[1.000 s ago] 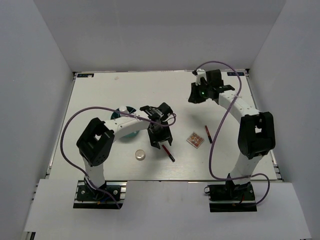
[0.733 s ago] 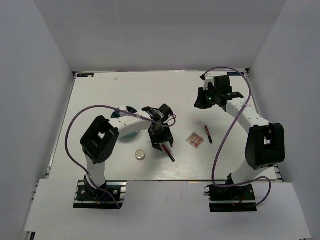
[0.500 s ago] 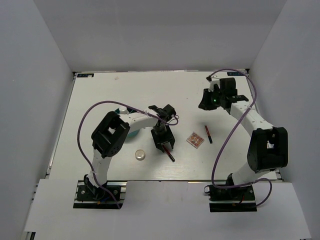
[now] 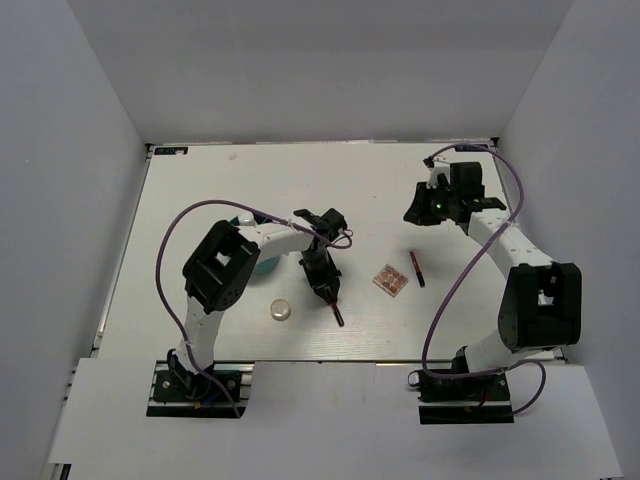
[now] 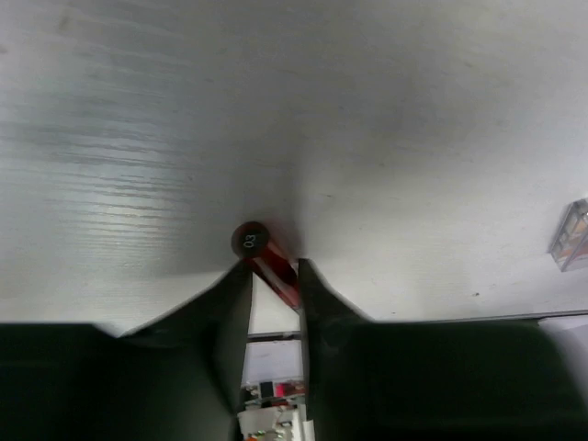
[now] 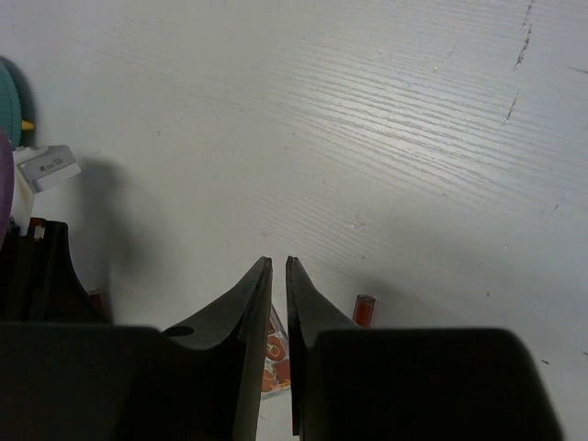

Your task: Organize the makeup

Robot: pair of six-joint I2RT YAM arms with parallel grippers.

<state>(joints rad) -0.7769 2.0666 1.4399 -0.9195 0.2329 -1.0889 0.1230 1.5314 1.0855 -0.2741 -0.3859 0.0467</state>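
My left gripper (image 4: 326,287) is shut on a thin red-black stick (image 4: 336,312) that lies on the white table; in the left wrist view the stick (image 5: 266,257) sits pinched between the jaws of that gripper (image 5: 276,274), its round black end pointing away. A second red-black stick (image 4: 417,268) lies beside the square pinkish palette (image 4: 391,280). A round cream compact (image 4: 281,310) rests to the left of the held stick. My right gripper (image 4: 413,213) hovers shut and empty at the back right; the right wrist view shows this gripper (image 6: 278,264) above the palette (image 6: 276,354) and the stick (image 6: 364,310).
A teal round tub (image 4: 263,264) stands under the left arm, mostly hidden, with a white cap (image 4: 245,218) showing behind it. Grey walls enclose the table (image 4: 200,190) on three sides. Purple cables loop over both arms.
The left jaws have closed on the red-black stick. The right arm has swung its gripper to the right, away from the table's middle.
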